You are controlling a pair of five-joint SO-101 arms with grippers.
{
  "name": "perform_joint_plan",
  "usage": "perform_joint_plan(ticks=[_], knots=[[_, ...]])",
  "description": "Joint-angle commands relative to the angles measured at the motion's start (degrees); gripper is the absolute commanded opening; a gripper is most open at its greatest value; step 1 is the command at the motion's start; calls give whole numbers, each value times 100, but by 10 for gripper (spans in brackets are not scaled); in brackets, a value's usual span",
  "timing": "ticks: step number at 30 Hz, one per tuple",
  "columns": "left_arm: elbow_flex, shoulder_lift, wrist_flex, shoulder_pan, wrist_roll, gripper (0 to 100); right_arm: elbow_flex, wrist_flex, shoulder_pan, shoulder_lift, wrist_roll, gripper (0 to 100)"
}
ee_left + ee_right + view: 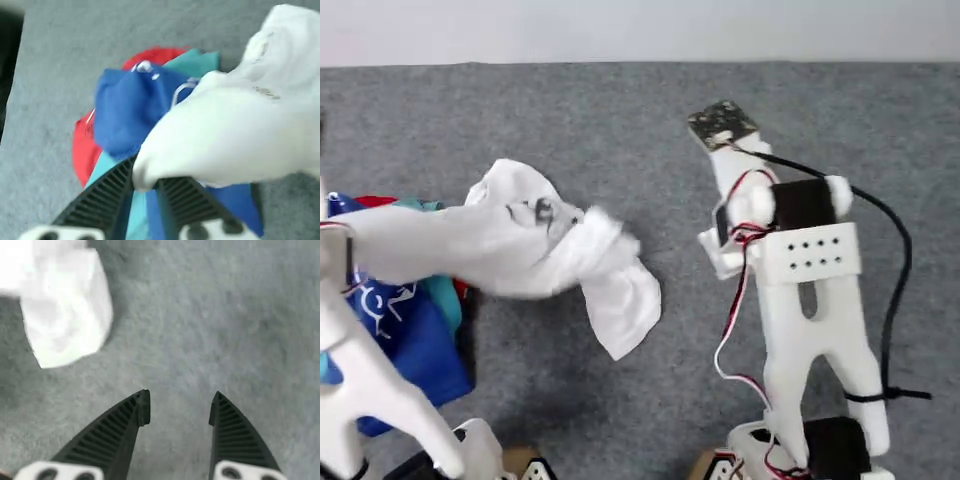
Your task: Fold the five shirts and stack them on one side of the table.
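Counter (620,130): grey and felt-like, it carries all the shirts and both arms.
White shirt (520,245): bunched, not spread. It stretches from the left edge, over the pile, to the middle of the counter. Its free end lies left of the right arm; I cannot tell if this end touches the counter.
Pile (405,320): unfolded shirts at the near left, a blue shirt (125,110) on top, a teal shirt (205,60) and a red shirt (82,145) under it.
Right arm (810,290): it stands at the right, apart from the white shirt.
Left pincer (147,177): closed on an edge of the white shirt, above the pile.
Right pincer (180,407): half open and holding nothing, over bare counter, with the shirt's free end (65,315) near it.
Step in hand: I judge the first shirt is being taken off the pile for folding; no folded stack is seen yet.
Next move: the shirt probably must be brought to the middle and laid flat. The right pincer could take the free end, so both arms pull the cloth open before any fold.
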Motion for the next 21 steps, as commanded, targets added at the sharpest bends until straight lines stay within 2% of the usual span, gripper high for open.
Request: perform_joint_plan(ticks=[1, 5, 10, 17, 21], knots=[[92, -88, 44, -237, 44, 5, -79, -251, -505, 321, -44, 200], [462, -97, 18, -220, 44, 5, -334, -180, -1174, 1059, -35, 202], [787, -53, -79, -237, 35, 5, -1266, 664, -2141, 1938, -35, 240], [1174, -62, -281, -431, 62, 5, -1310, 664, -3240, 2448, -26, 269], [1182, -53, -281, -475, 62, 5, -1345, 602, -3609, 2958, -26, 270]])
